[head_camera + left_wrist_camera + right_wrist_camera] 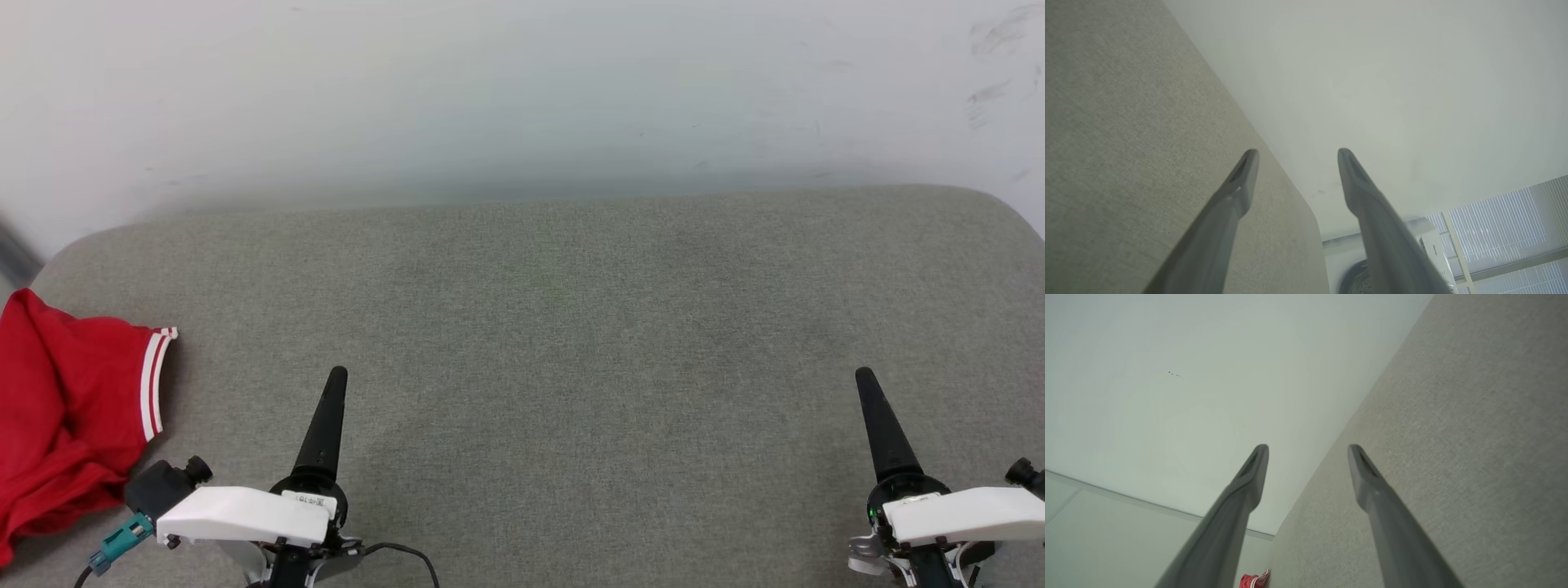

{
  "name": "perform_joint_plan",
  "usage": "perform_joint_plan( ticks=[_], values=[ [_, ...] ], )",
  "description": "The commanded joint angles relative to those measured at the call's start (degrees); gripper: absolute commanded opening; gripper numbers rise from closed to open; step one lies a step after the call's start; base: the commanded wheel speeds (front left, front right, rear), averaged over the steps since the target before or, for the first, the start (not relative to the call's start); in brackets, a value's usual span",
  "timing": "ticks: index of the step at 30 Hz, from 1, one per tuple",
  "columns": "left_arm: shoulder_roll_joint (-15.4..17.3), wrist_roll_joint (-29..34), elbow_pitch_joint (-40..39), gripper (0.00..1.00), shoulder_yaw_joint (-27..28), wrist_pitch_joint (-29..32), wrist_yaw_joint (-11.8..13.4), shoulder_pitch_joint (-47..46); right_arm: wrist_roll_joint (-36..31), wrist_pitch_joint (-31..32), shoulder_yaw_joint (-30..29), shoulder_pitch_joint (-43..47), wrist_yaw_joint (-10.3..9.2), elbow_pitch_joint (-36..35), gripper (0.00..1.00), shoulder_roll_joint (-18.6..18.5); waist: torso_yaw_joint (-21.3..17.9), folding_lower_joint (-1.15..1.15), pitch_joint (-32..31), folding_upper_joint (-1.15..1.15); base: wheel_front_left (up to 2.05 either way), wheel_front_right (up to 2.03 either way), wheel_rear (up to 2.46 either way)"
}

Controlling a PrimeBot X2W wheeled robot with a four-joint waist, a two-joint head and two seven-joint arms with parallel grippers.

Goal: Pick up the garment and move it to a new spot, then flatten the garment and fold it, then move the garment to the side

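The garment (65, 408) lies crumpled at the far left edge of the grey padded surface (571, 327); it is red, with a red-and-white striped trim facing right. A small part of the garment (1254, 580) also peeks in at the bottom of the right wrist view. My left gripper (336, 377) stands low at the left, a short way right of the garment and not touching it. In the left wrist view the left gripper (1298, 153) is open and empty. My right gripper (864, 377) is far off at the lower right; the right wrist view shows this gripper (1308, 448) open with nothing in it.
A white wall (522, 82) rises right behind the padded surface, whose back corners are rounded. Off the surface's end, the left wrist view shows a white appliance (1429, 245) and window blinds (1506, 220).
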Motion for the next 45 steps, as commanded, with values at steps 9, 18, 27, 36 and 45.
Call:
perform_joint_plan(
  ticks=[9,18,27,36,45],
  values=[
    [-0.1,12.2,-3.1,1.0,-0.2,-2.2,0.0,0.8,-11.7,-1.4,1.3,-0.3,0.01,-2.6,1.0,-1.4,0.1,0.0,-0.2,0.0,0.0,0.0,0.0],
    [0.4,24.1,-3.8,1.0,-0.4,-4.0,0.0,1.4,-22.7,-1.2,2.1,-0.5,0.01,-3.6,1.0,-2.8,0.2,0.0,-0.3,0.0,0.0,0.0,0.0],
    [1.6,34.7,-3.6,1.0,-1.4,-5.6,1.0,1.8,-31.4,-1.2,2.2,-0.2,0.01,-4.2,1.0,-3.0,0.2,0.0,-0.5,0.0,0.0,0.0,0.0],
    [3.4,43.3,-3.8,1.0,-3.6,-7.1,3.4,1.9,-38.9,-1.3,2.0,0.0,0.01,-5.4,1.0,-2.7,0.3,0.0,-0.6,0.0,0.0,0.0,0.0],
    [5.0,49.5,-3.5,1.0,-5.8,-8.4,5.6,2.0,-46.4,-0.7,2.1,0.7,0.01,-6.9,1.0,-2.4,0.5,0.0,-0.8,0.0,0.0,0.0,0.0]
  ],
)
